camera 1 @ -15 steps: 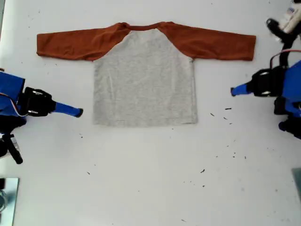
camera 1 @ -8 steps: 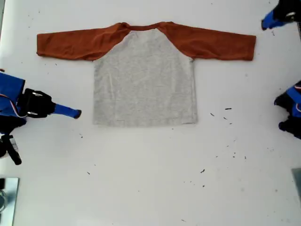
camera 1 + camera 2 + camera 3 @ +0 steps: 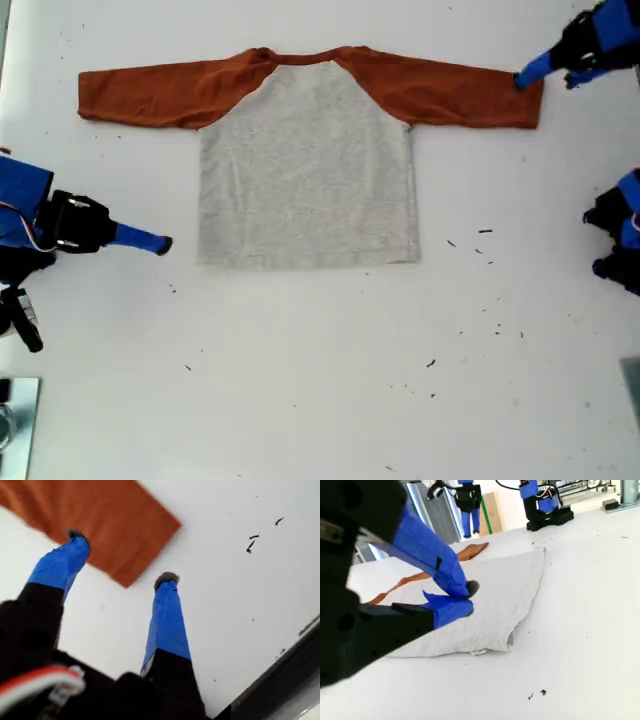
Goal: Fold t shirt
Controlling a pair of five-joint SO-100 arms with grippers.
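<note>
Your shirt (image 3: 306, 160) lies flat for folding; my first tool (image 3: 120, 557), spread, straddles the exterior view's right cuff (image 3: 145, 545); my second tool (image 3: 469, 597) waits pressed together.

No readable text, label, brand, number or sign is showing in any of the three views
</note>
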